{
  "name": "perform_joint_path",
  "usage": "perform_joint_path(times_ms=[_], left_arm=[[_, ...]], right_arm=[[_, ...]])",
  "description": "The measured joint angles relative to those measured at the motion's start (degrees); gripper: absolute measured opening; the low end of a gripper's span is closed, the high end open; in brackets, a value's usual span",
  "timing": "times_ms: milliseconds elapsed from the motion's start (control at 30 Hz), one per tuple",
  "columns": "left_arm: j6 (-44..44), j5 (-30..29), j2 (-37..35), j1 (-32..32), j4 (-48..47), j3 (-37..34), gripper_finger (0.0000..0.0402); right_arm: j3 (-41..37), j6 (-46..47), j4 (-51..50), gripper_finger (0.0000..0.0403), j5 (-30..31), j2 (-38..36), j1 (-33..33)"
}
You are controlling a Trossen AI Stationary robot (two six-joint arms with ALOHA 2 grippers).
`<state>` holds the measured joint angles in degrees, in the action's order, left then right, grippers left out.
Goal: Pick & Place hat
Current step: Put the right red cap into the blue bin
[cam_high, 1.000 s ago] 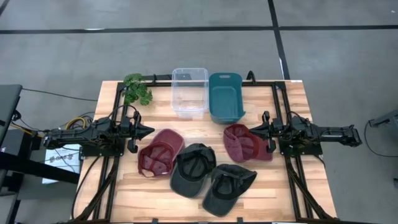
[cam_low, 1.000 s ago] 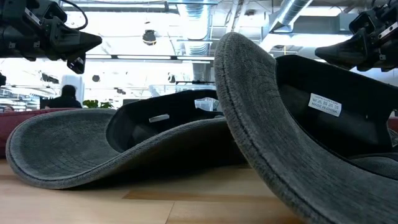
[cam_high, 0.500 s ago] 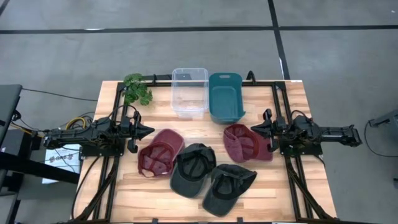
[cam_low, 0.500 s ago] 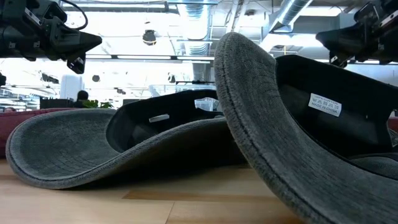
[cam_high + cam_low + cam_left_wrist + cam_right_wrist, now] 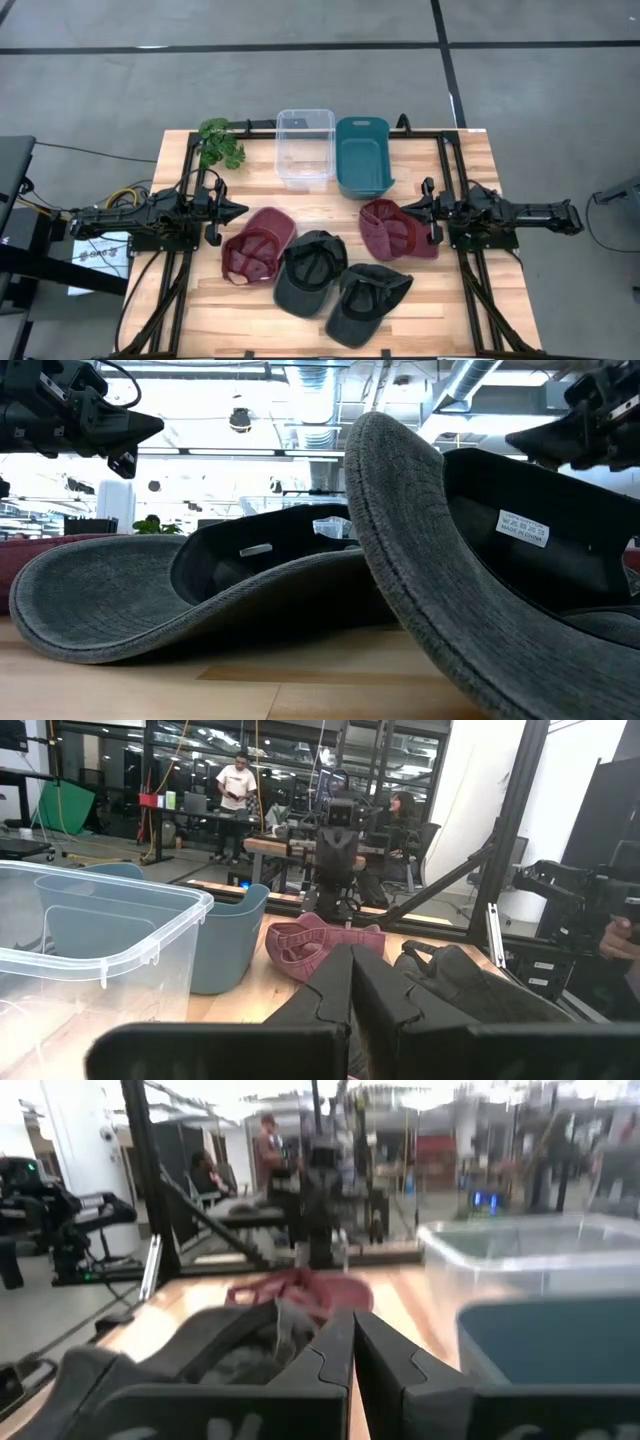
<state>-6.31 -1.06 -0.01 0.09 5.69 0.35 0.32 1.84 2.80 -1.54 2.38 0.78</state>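
Note:
Four caps lie crown-down on the table. One maroon cap sits left of centre and another maroon cap right of centre. Two dark grey caps overlap near the front edge and fill the low view. My left gripper is shut and hangs in the air beside the left maroon cap. My right gripper is shut too, raised over the far edge of the right maroon cap.
A clear plastic bin and a teal bin stand side by side at the table's far edge. A green plant lies at the far left corner. Black frame rails run along both sides. People stand in the room beyond.
My right gripper has risen a little and come back down above the right maroon cap, staying shut. The caps have not moved.

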Motion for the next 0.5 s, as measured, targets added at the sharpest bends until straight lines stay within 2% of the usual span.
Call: perform_joint_path(times_ms=[400, 500], left_arm=[[0.0, -0.01, 0.0, -0.01, 0.4, 0.0, 0.0008], [0.0, -0.01, 0.0, 0.01, 0.44, 0.01, 0.0008]], right_arm=[[3.24, -5.78, -2.41, 0.0005, 0.2, 9.48, 0.0], [3.6, -6.07, -3.47, 0.0015, 2.38, 12.27, 0.0]])
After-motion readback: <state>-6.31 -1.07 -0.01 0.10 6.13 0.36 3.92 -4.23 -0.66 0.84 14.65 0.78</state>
